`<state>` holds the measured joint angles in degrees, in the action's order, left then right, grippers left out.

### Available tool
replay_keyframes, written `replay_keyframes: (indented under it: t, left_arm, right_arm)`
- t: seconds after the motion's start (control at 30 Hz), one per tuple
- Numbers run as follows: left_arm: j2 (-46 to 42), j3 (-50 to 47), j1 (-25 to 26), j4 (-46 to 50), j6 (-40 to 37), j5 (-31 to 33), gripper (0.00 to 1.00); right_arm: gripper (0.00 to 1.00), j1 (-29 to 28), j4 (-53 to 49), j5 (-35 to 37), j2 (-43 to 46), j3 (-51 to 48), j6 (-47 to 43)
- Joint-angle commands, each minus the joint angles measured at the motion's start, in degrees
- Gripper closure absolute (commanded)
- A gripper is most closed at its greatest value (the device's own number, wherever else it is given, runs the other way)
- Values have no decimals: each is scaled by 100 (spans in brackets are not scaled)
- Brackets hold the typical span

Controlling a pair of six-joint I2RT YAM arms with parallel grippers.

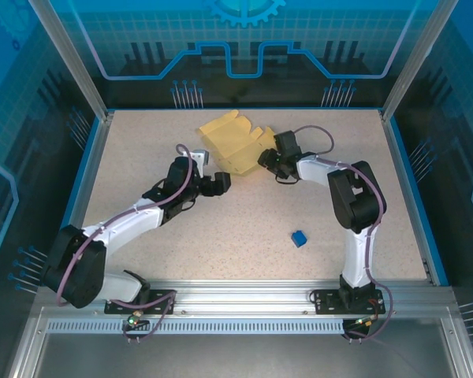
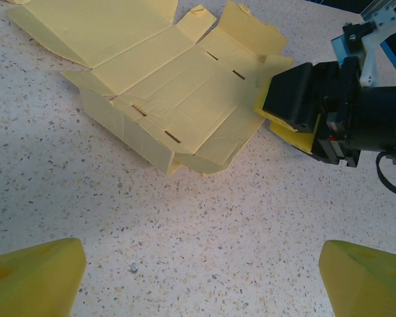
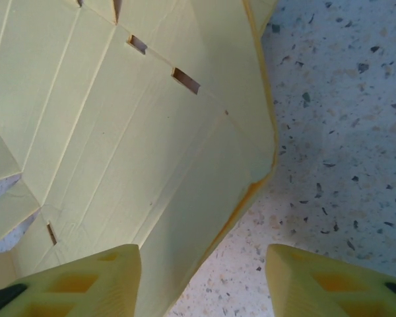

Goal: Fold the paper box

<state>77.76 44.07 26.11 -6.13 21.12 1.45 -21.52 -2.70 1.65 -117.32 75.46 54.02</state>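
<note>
The paper box (image 1: 232, 142) is a pale yellow creased cardboard sheet, partly folded, lying at the back middle of the table. In the left wrist view the paper box (image 2: 185, 86) has one long side wall raised and slotted panels lying flat. My left gripper (image 1: 221, 183) hovers just in front of it, open, with bare table between its fingers (image 2: 33, 274). My right gripper (image 1: 268, 160) is at the box's right flap. In the right wrist view the flap of the paper box (image 3: 119, 132) reaches between my right gripper's (image 3: 204, 277) spread fingers, which stand apart from it.
A tiny blue cube (image 1: 299, 239) lies on the speckled table (image 1: 181, 252) to the front right, near the right arm's upright link. Blue rails and posts border the table at the back, left and right.
</note>
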Motion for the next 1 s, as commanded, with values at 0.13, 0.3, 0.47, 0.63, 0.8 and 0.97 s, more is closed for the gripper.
replay_keyframes:
  t: [0.13,0.3,0.47,0.63,0.8,0.97]
  left_arm:
    - [-269,-142,35,123,41,159,7]
    - [-344,-149,31,139,45,173,7]
    - [-533,-68,35,215,-50,427,7]
    - [-911,-139,29,-198,-832,701,7]
    - [-869,160,10,-537,-2132,173,7]
    - [-548,865,-31,-123,-3724,-644,9]
  right_arm:
    - [67,-93,282,151,-434,371,515]
    - [87,-76,581,256,-373,324,563]
    - [97,104,874,-102,252,93,-427]
    - [100,463,740,-1464,1251,-335,-2200]
    - [100,686,-521,-2756,2066,-192,-4141]
    - [100,699,-1931,-3233,2569,209,-5808]
